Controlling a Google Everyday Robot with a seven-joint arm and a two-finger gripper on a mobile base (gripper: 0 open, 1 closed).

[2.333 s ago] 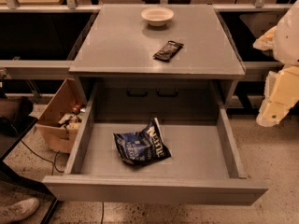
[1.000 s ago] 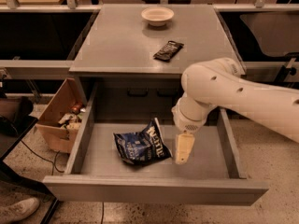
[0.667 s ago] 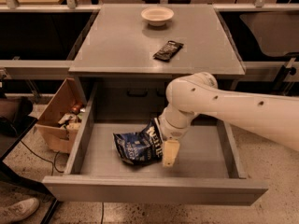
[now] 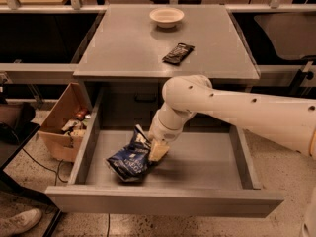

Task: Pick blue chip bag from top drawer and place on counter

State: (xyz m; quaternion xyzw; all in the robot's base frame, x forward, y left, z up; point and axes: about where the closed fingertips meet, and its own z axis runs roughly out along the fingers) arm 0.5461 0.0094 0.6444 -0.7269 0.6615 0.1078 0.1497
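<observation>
One change matters over the last second, and it lies in the drawer. Past the left edge of the tabletop [image 4: 123, 43], the cardboard box [image 4: 61, 127] on the floor is as it was.

The top drawer [image 4: 163, 200] is pulled out below the tabletop's front edge. The blue chip bag [image 4: 127, 161] lies in the left half of its floor. The bag has been pushed a little toward the left wall, and its upper corner is now raised against the tool [image 4: 158, 151].

The tool was beside the bag's right edge a moment ago. It has since been brought down and leftward, and is now pressed into the bag's right side. Whether it is clenched on the foil or released cannot be told.

To the right, the arm [image 4: 237, 110] has been swung further in and now crosses beneath the front edge toward the bag. On the tabletop, the bowl [image 4: 167, 17] near the back edge and the black wrapper [image 4: 178, 53] right of centre are untouched.

Contact with the bag is judged to have been reached. No lift is shown, and the bag has yet to be carried up to the tabletop.
</observation>
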